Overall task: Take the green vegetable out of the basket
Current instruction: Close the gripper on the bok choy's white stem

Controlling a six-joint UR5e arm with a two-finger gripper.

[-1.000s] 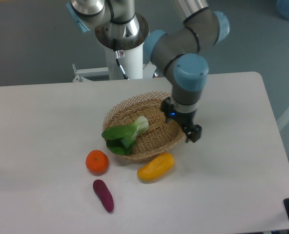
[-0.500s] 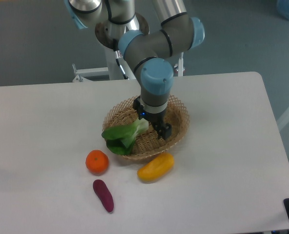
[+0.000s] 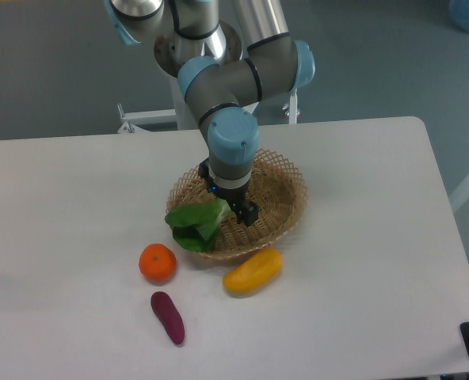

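Observation:
The green vegetable, a small bok choy with dark floppy leaves, lies in the left part of the round wicker basket, its leaves hanging over the near-left rim. My gripper hangs directly over the vegetable's pale stalk end and hides it. One dark finger shows at the lower right of the wrist. The arm blocks the view of the gap between the fingers, so I cannot make out whether they are open, shut, or touching the stalk.
An orange sits on the white table left of the basket's front. A yellow oblong fruit lies just in front of the basket. A dark purple oblong vegetable lies nearer the front edge.
The arm has swung left, from the basket's right rim across the basket to above the bok choy's stalk. The vegetable and the other items have not moved.

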